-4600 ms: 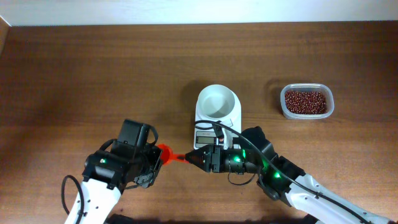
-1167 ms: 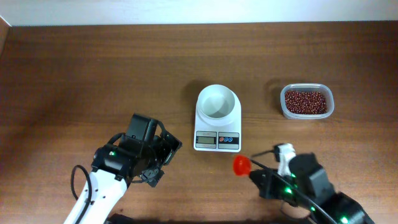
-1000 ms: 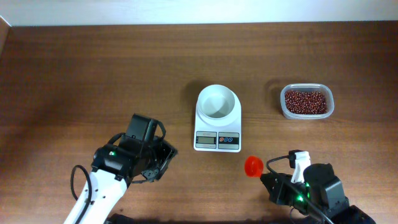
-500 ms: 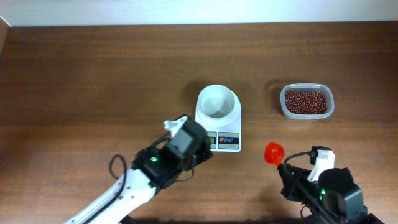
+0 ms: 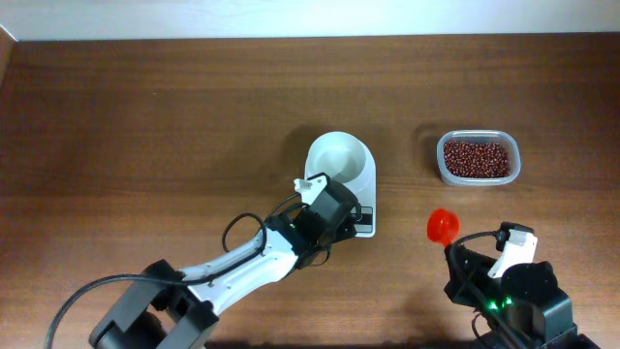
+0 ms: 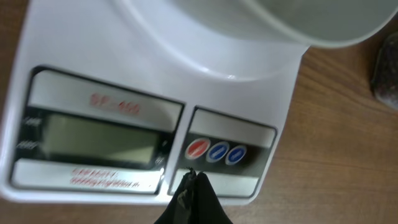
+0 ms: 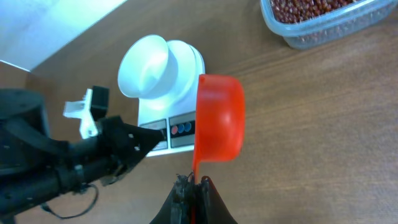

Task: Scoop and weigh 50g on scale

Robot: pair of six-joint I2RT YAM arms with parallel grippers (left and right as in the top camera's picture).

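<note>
Above the scale (image 6: pixel 74 43) buttons (image 6: pixel 216 152), my left gripper (image 6: pixel 193 183) is pinched together; I should tap one button straight down, lightly. Right gripper (image 7: pixel 191 186) clamps the scoop (image 7: pixel 219 118).

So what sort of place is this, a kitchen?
Probably a robotics test bench, not a kitchen: a plain wooden table, a left arm and a right arm reaching over it, and a digital kitchen scale, a clear tub of beans and an orange-red scoop.
</note>
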